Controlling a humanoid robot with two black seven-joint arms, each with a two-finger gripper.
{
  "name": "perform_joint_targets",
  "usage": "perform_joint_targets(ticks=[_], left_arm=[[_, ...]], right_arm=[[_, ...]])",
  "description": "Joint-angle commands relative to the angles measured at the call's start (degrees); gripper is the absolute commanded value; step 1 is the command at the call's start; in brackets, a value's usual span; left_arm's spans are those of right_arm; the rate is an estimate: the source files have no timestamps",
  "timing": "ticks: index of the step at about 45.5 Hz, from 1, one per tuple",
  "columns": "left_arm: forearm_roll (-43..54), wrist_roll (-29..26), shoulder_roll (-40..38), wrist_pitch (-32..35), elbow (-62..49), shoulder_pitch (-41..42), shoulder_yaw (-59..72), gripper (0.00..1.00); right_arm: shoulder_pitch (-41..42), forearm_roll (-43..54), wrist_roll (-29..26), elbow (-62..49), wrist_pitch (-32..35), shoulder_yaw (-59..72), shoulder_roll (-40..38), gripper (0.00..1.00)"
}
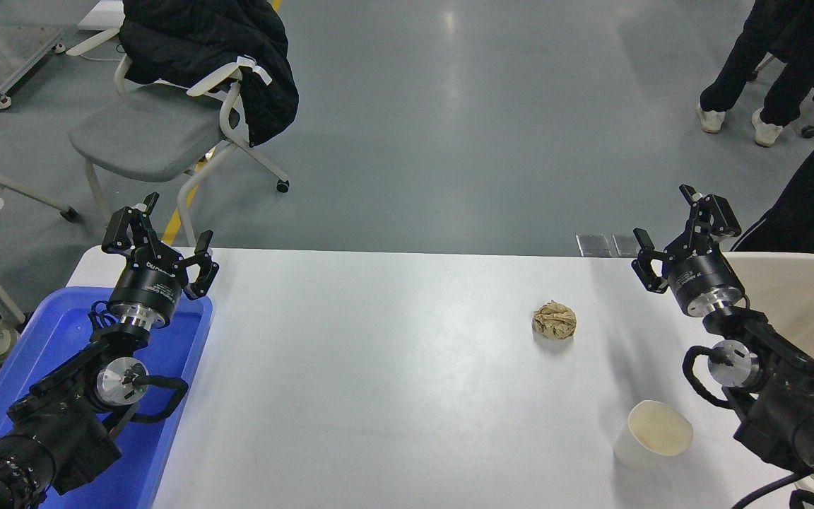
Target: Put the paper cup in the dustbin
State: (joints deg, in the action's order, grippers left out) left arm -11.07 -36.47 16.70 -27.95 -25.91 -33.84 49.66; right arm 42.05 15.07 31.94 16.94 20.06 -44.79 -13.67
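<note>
The white paper cup [653,435] stands upright on the white table [379,367] at the front right, its cream inside showing. The beige dustbin [806,297] sits at the table's right edge, partly behind my right arm. My right gripper [675,230] is open and empty, raised near the table's far right edge, well behind the cup and next to the bin. My left gripper [156,237] is open and empty, parked at the far left.
A crumpled brown paper ball [555,319] lies on the table behind and left of the cup. A blue plastic tray [167,396] sits under my left arm. A grey chair with a black jacket [188,106] and a person's legs [753,78] are beyond the table.
</note>
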Motion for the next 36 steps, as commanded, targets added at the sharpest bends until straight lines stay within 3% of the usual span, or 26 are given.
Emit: perform_joint_targets(ticks=[1, 17, 36], left_arm=[[0.1, 0.0, 0.0, 0.0, 0.1, 0.0, 0.0, 1.00], [0.0, 0.0, 0.0, 0.0, 0.0, 0.0, 0.0, 1.00], [0.0, 0.0, 0.0, 0.0, 0.0, 0.0, 0.0, 1.00]], right_arm=[[0.0, -0.1, 0.1, 0.0, 0.2, 0.0, -0.6, 1.00], [-0.5, -6.3, 0.1, 0.1, 1.4, 0.0, -1.9, 1.00], [-0.3, -6.5, -0.1, -0.8, 2.6, 1.5, -3.9, 1.00]])
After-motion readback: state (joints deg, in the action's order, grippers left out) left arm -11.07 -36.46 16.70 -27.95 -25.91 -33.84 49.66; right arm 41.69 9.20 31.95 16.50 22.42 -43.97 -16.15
